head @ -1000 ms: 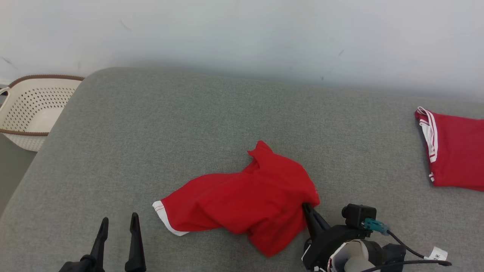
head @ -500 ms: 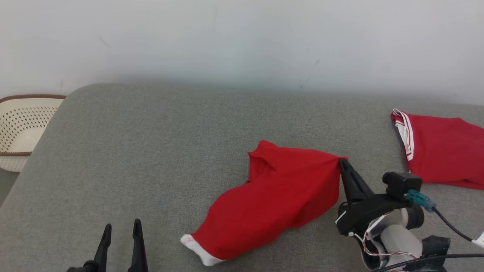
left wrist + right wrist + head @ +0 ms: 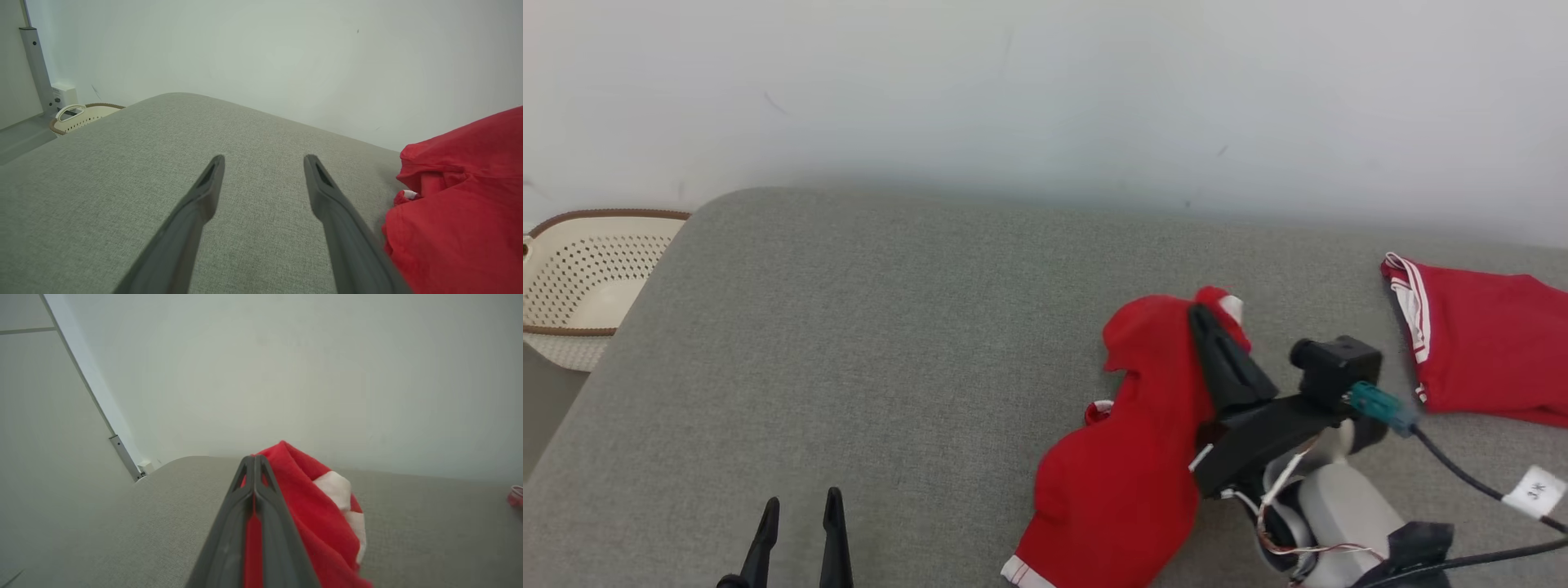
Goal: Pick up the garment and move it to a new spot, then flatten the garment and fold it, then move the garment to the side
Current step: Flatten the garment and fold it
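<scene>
The garment (image 3: 1123, 465) is red with white trim and hangs bunched from my right gripper (image 3: 1202, 318), which is shut on its upper edge above the grey padded surface (image 3: 890, 343). In the right wrist view the two fingers (image 3: 229, 522) are pressed together with red cloth (image 3: 322, 514) between and beside them. The garment's lower hem (image 3: 1021, 572) trails near the front edge. My left gripper (image 3: 799, 510) stands open and empty at the lower left. From the left wrist its fingers (image 3: 196, 212) are spread, with the garment (image 3: 457, 212) to their right.
A second red garment with white stripes (image 3: 1478, 351) lies flat at the far right of the surface. A cream perforated basket (image 3: 572, 278) stands on the floor off the left edge. A pale wall rises behind the surface. A cable with a white tag (image 3: 1535, 490) trails from my right arm.
My right gripper has lifted the garment up and away from me, so it now hangs in a narrow bunch instead of lying spread. The head camera has shifted. The left gripper has stayed put.
</scene>
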